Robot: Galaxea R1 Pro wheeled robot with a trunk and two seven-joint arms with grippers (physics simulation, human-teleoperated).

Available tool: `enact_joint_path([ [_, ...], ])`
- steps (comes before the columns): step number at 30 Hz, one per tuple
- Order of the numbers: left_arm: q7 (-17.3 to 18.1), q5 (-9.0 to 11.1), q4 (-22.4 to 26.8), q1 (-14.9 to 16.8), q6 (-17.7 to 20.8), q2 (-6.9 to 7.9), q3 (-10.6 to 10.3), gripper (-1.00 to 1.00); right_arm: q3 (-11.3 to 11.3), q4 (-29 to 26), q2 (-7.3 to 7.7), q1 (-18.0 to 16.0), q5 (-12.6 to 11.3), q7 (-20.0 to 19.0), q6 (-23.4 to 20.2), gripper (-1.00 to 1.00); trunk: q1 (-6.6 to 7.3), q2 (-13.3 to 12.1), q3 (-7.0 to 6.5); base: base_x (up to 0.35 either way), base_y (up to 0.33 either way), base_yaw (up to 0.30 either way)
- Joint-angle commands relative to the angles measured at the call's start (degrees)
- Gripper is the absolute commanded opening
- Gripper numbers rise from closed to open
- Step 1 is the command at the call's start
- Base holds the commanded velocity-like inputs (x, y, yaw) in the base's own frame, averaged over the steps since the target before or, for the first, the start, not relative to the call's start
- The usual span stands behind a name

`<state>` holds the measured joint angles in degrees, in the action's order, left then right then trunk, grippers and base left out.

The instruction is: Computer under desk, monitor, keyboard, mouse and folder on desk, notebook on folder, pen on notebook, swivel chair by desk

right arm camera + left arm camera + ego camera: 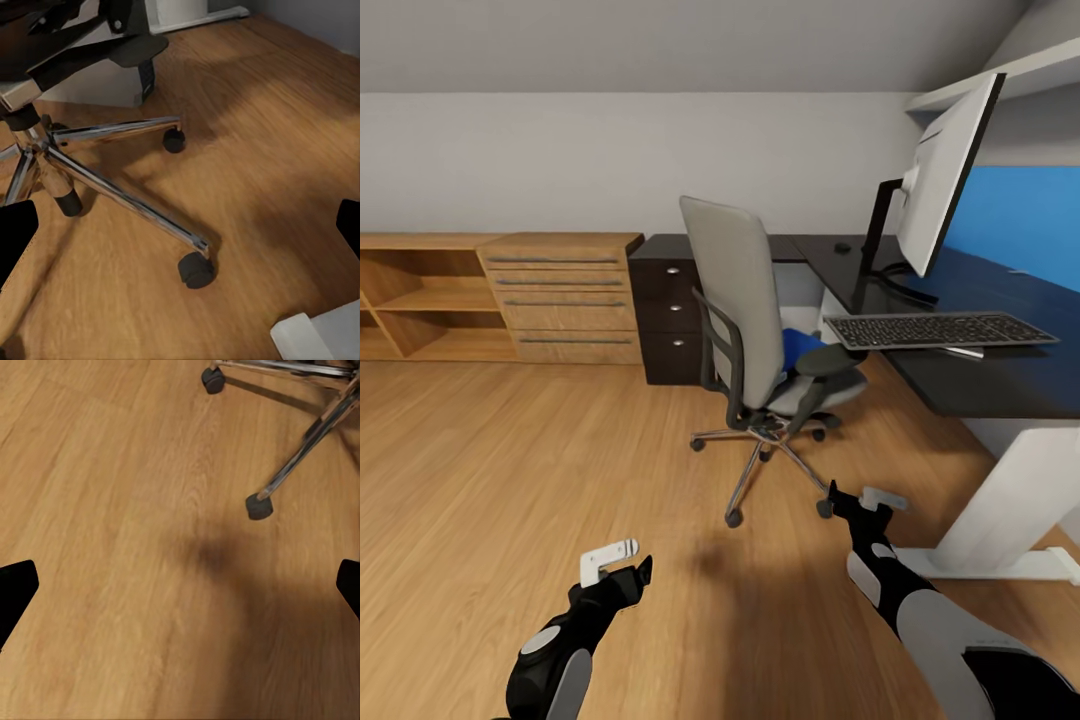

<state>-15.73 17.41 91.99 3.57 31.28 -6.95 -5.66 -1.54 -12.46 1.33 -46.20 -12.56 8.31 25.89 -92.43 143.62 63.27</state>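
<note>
The folder (798,346) lies on the seat of the swivel chair (745,320), a bright blue patch showing between the backrest and the nearer armrest. In the head view the chair stands on the wood floor (510,470) just off the near edge of the table (1000,385), its back turned toward the robot. On the table the monitor (945,170) stands upright, and the keyboard (940,330) lies in front of it near the table's front edge. A small dark object, probably the mouse (843,247), sits toward the far back corner. Low wood cabinets (500,295) line the wall to the left. The left end effector (622,566) and the right end effector (867,502) both hover low over the floor, fingers spread and holding nothing.

In the left wrist view there is bare floor with two casters and chrome spokes of the chair base (300,457), and dark fingertips (16,592) stand wide apart at the frame's sides.

In the right wrist view the chair base (90,161) is close, with the seat underside above it and the table's white foot (184,13) beyond. Its fingers are likewise spread.

The step in hand looks like fetching the folder. To do it well, I would raise the right arm over the armrest, come at the folder from its exposed edge, and avoid nudging the chair, since it would probably roll on its casters.
</note>
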Motion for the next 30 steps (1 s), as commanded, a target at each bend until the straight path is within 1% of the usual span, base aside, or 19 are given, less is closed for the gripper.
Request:
enact_joint_path([
  [1, -0.5, 0.6, 0.1, 0.0, 0.2, 0.02, -0.1, 1.00, -0.1, 0.0, 0.01, 0.0, -0.1, -0.1, 0.3, 1.00, -0.02, 0.0, 0.05, 0.290, 0.000, 0.000],
  [5, -0.5, 0.6, 0.0, 0.0, 0.2, 0.07, -0.1, 1.00, -0.1, 0.1, 0.11, 0.0, -0.1, -0.1, 0.5, 1.00, -0.02, 0.0, 0.05, 0.267, 0.000, 0.000],
  [15, -0.6, 0.6, -0.4, 0.0, 0.2, 0.09, 0.0, 1.00, 0.0, -0.2, 0.36, 0.0, -0.1, 0.2, 0.4, 1.00, -0.02, 0.0, 0.05, 0.175, 0.000, 0.000],
  [16, -0.6, 0.6, -0.5, 0.0, 0.2, 0.09, 0.1, 1.00, -0.1, -0.3, 1.12, -0.1, -0.1, 0.3, 0.3, 1.00, -0.02, 0.0, 0.05, 0.069, 0.000, 0.000],
  [19, -0.7, 0.6, -0.6, 0.0, 0.1, 0.09, 0.2, 1.00, -0.1, -0.3, 1.99, -0.1, -0.1, 0.4, 0.2, 1.00, -0.02, 0.0, 0.05, 0.045, 0.000, 0.000],
  [21, -0.7, 0.6, -0.6, 0.0, 0.1, 0.09, 0.7, 1.00, -0.1, -0.4, 3.11, -0.2, -0.1, 0.5, 0.1, 1.00, -0.02, 0.0, 0.05, 0.017, 0.000, 0.000],
  [22, -0.7, 0.6, -0.6, 0.0, 0.2, 0.09, 0.9, 1.00, -0.1, -0.4, 3.26, -0.2, -0.1, 0.5, 0.1, 1.00, -0.02, 0.0, 0.05, 0.009, 0.000, 0.000],
  [24, -0.6, 0.7, -0.6, 0.0, 0.2, 0.09, 1.9, 1.00, -0.1, -0.4, 4.01, -1.0, -0.1, 0.6, 0.0, 1.00, -0.02, 0.0, 0.05, 0.005, 0.000, 0.000],
  [26, -0.6, 0.7, -0.6, 0.0, 0.2, 0.09, 2.3, 1.00, -0.1, -0.1, 4.69, -1.4, -0.2, 0.6, 0.0, 1.00, -0.02, 0.0, 0.05, 0.002, 0.000, 0.000],
  [30, -0.6, 0.7, -0.6, 0.0, 0.1, 0.09, 2.6, 1.00, -0.1, 0.0, 5.19, -1.7, -0.2, 0.6, 0.0, 1.00, -0.02, 0.0, 0.05, 0.100, 0.000, 0.000],
])
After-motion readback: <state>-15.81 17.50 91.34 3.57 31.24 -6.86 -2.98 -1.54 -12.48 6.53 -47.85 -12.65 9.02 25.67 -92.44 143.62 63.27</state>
